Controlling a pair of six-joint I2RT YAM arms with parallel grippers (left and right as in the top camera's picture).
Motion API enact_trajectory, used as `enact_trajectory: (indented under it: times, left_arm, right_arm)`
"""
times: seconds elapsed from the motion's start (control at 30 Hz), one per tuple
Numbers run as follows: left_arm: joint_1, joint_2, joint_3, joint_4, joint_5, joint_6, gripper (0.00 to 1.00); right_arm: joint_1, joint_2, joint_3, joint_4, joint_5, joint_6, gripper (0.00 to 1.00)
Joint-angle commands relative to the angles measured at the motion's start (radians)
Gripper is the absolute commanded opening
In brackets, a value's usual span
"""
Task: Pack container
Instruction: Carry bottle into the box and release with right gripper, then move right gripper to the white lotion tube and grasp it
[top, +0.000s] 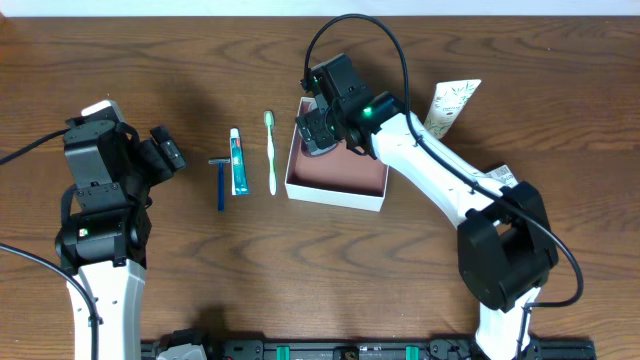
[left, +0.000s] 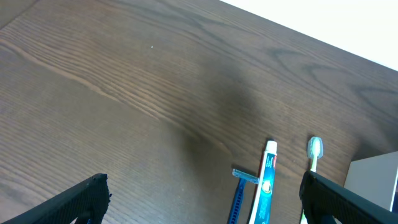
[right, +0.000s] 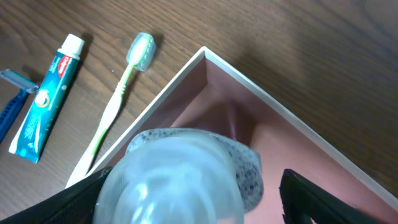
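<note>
Overhead, the right end effector (top: 321, 128) hangs above the upper-left corner of the container (top: 335, 197), its fingers opening around a clear, rounded object (right: 180, 180). The container sits on the surface (top: 200, 60) just right of a toothbrush (top: 271, 150), toothpaste (top: 238, 162) and razor (top: 220, 182) — the left end effector (top: 166, 148) gapes wide, empty.

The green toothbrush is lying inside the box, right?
Not quite. The green toothbrush is lying on the table, just outside the box, between it and the toothpaste. The overhead view shows this.
</note>
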Motion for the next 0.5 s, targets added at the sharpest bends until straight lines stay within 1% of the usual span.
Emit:
enact_trajectory:
  times: [0.0, 0.17, 0.23, 0.33, 0.4, 0.47]
  left_arm:
    - [0.004, 0.000, 0.023, 0.001, -0.008, 0.020, 0.98]
    - [0.004, 0.000, 0.023, 0.000, -0.008, 0.020, 0.98]
    - [0.004, 0.000, 0.023, 0.001, -0.008, 0.020, 0.98]
    - [0.004, 0.000, 0.023, 0.001, -0.008, 0.020, 0.98]
    - [0.004, 0.000, 0.023, 0.001, -0.008, 0.020, 0.98]
    - [0.004, 0.000, 0.023, 0.001, -0.008, 0.020, 0.98]
  right_arm:
    - [-0.002, -0.091, 0.017, -0.010, -0.006, -0.019, 0.85]
    - [-0.005, -0.177, 0.017, -0.095, 0.012, -0.016, 0.87]
    - [-0.014, -0.220, 0.017, -0.150, 0.046, 0.017, 0.89]
    - [-0.043, -0.282, 0.017, -0.216, 0.136, 0.077, 0.89]
    - [-0.079, -0.320, 0.017, -0.244, 0.194, 0.121, 0.90]
    - [-0.129, -0.350, 0.017, -0.255, 0.211, 0.140, 0.90]
